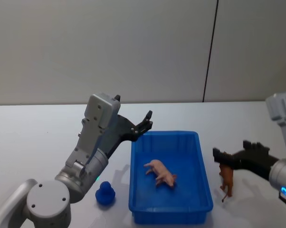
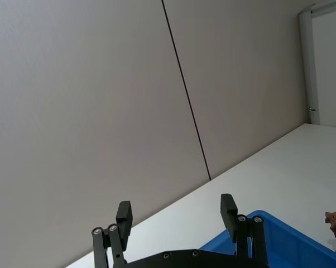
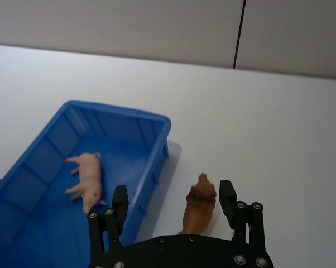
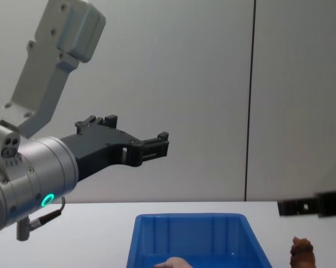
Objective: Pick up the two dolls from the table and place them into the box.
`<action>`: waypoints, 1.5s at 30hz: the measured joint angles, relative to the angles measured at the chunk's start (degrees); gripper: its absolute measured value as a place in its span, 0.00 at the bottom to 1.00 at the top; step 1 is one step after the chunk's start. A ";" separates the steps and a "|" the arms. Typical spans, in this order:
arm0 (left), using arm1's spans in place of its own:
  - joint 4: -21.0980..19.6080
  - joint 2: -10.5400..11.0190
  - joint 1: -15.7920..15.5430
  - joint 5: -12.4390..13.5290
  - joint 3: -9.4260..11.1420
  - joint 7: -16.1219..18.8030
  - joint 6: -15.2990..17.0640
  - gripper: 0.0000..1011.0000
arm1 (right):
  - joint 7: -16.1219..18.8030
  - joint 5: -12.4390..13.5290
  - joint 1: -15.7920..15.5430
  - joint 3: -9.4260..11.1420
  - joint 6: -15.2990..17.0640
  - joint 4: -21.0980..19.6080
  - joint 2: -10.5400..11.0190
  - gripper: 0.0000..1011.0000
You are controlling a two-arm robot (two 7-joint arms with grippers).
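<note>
The pale pink doll (image 1: 160,173) lies on its side on the floor of the blue box (image 1: 164,134), also seen in the right wrist view as the pink doll (image 3: 89,176) in the box (image 3: 118,109). The reddish-brown doll (image 1: 226,180) stands on the white table (image 1: 38,137) just right of the box. My right gripper (image 3: 173,201) is open and moves toward the brown doll (image 3: 201,202), its fingers not yet around it. My left gripper (image 1: 145,121) hangs open and empty above the box's far left corner.
A small blue toy (image 1: 105,194) sits on the table left of the box, close to my left arm. A grey wall with a dark vertical seam (image 1: 209,52) stands behind the table. Bare tabletop stretches beyond the box.
</note>
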 joint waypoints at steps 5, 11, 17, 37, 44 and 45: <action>0.00 -0.01 0.00 0.00 0.00 0.00 0.00 0.99 | -1.46 1.09 -1.40 0.22 2.90 -0.41 0.04 0.99; 0.00 0.00 0.00 0.00 0.00 0.00 0.00 0.99 | -3.80 1.51 -2.80 0.28 5.03 -0.82 -0.28 0.99; 0.00 0.00 0.00 0.00 0.00 0.00 0.00 0.99 | -5.90 1.20 -3.76 0.23 5.78 -1.03 -0.69 0.99; 0.00 0.00 0.00 0.00 0.00 0.00 0.00 0.99 | -8.01 -1.19 -2.14 -0.42 7.11 3.06 -3.06 0.99; 0.00 0.00 0.00 0.00 0.00 0.00 0.00 0.99 | -8.17 -1.74 -0.69 -0.48 7.27 5.76 -4.01 0.99; 0.00 0.00 0.00 0.00 0.00 0.00 0.00 0.99 | -8.16 -1.82 -0.44 -0.51 7.27 6.17 -4.14 0.99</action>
